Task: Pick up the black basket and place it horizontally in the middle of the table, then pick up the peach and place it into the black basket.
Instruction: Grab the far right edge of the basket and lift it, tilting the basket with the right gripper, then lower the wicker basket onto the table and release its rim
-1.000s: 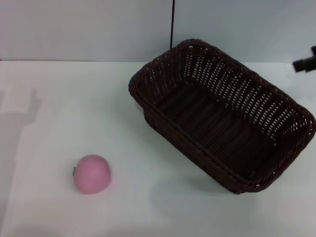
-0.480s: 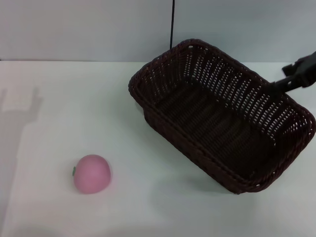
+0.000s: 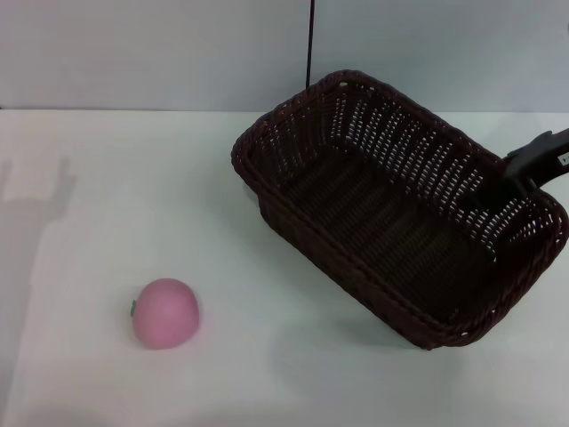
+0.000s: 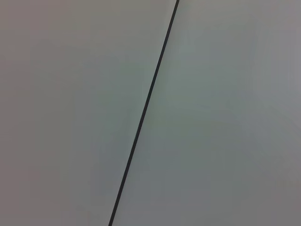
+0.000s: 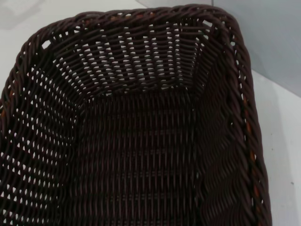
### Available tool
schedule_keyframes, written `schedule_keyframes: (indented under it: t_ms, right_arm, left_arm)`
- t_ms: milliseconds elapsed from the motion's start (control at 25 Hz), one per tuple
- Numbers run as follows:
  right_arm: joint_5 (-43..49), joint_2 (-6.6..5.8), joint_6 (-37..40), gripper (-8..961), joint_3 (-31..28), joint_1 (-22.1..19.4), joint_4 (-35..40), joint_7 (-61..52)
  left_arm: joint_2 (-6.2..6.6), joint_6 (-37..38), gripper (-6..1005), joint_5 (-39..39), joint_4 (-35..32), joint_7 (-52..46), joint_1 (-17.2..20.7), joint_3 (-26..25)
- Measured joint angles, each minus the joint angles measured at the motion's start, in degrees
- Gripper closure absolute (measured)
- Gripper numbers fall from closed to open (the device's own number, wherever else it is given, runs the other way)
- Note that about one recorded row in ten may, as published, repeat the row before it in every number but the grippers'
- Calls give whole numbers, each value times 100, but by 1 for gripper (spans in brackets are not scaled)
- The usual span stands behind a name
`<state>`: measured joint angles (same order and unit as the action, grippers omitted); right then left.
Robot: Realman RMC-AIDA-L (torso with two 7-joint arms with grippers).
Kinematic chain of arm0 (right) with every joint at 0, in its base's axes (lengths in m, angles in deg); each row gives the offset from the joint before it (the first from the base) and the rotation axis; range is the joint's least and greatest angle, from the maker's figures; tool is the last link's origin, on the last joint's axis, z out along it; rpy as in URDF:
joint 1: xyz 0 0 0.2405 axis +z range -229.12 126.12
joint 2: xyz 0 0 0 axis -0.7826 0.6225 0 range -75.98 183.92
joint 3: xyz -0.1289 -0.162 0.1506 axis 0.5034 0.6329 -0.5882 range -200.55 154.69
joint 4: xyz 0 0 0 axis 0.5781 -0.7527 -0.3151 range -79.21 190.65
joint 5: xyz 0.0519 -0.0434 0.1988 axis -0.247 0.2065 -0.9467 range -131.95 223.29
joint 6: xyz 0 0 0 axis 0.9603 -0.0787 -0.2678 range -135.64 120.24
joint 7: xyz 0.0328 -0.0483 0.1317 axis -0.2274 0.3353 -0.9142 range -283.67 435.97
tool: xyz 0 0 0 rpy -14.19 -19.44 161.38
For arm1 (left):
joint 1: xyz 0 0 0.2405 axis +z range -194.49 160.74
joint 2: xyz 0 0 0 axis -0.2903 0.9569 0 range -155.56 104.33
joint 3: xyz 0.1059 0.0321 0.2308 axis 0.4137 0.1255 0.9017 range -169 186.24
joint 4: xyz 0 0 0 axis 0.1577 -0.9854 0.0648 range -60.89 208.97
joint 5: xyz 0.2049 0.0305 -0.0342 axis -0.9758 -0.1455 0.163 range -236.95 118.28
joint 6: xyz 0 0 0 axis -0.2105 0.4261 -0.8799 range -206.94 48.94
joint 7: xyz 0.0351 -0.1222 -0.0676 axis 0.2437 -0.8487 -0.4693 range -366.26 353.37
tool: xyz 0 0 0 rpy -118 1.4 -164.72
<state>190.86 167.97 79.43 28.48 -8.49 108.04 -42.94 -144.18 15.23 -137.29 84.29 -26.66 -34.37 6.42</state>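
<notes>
Black basket (image 3: 391, 209) askew on table (image 3: 107, 178) R side, pink peach (image 3: 165, 312) front-L.

The right end effector (image 3: 511, 182) entered the head view from the right edge, which cut off its arm, and its dark tip merged with the black basket (image 3: 391, 205), so its finger spread could not be told. The right wrist view cropped the basket's near end (image 5: 136, 141). The left wrist view showed only a blank wall (image 4: 225, 113) crossed by a thin dark line (image 4: 146, 108).
</notes>
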Motion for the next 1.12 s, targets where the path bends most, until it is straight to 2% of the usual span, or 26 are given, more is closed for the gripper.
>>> schedule_keyframes:
  t_ms: [360, 400, 640, 920, 1120]
  right_arm:
    - [10, 32, 40, 324, 10, -28, 24, 76]
    - [10, 32, 42, 530, 10, -28, 24, 77]
    - [4, 18, 52, 756, -18, -29, 32, 80]
    - [-459, -13, 339, 776, -350, -48, 173, 54]
    - [-854, -97, 528, 787, -625, -143, 468, 143]
  left_arm:
    - [0, -98, 149, 0, 3, 0, -10, 0]
    - [0, -110, 149, 0, 3, 0, -16, 0]
    - [-4, -110, 149, 0, 3, 0, -17, 0]
    - [1, -110, 150, 13, 3, 0, -17, 0]
    - [1, -109, 150, 16, 3, 0, -17, 0]
